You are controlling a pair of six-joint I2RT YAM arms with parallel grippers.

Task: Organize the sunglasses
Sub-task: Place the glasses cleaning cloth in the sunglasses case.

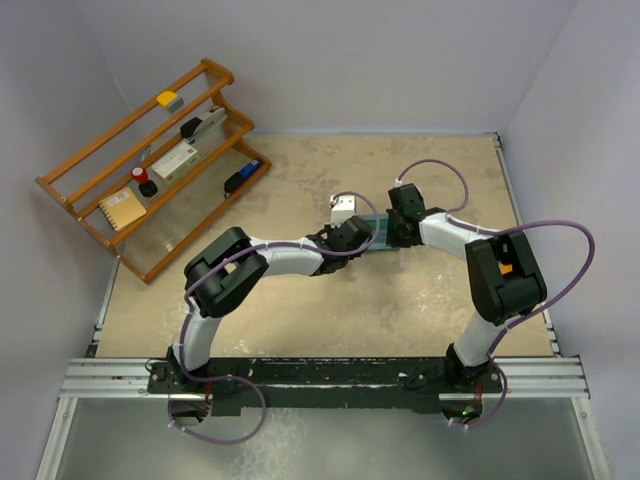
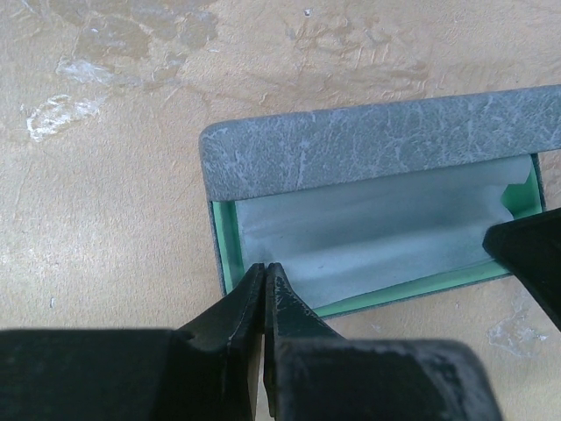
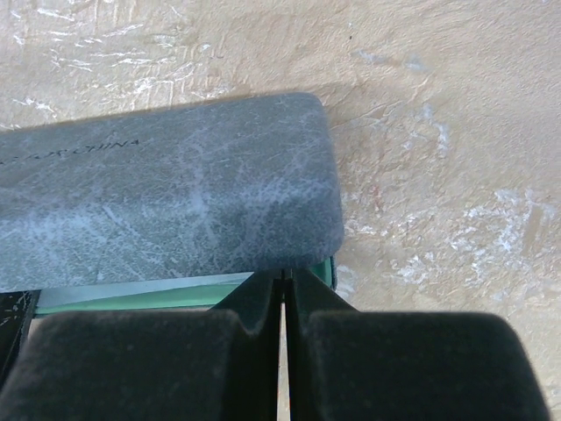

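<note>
My left pincer (image 2: 264, 274) closed, tips at case (image 2: 223, 246) near rim; white cloth (image 2: 377, 228) inside seen here. My right pincer (image 3: 285, 279) closed under lid (image 3: 175, 184); lettering (image 3: 79, 155) seen there.

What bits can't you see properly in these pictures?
- Sunglasses: none in view; in the left wrist view the case lid and a pale cloth hide the inside.
- Case, top view: mostly under the left gripper and right gripper.
- Lid lettering, right wrist view: blurred, cut by the left edge.
- Things on the wooden rack, top view: too small to name.
</note>
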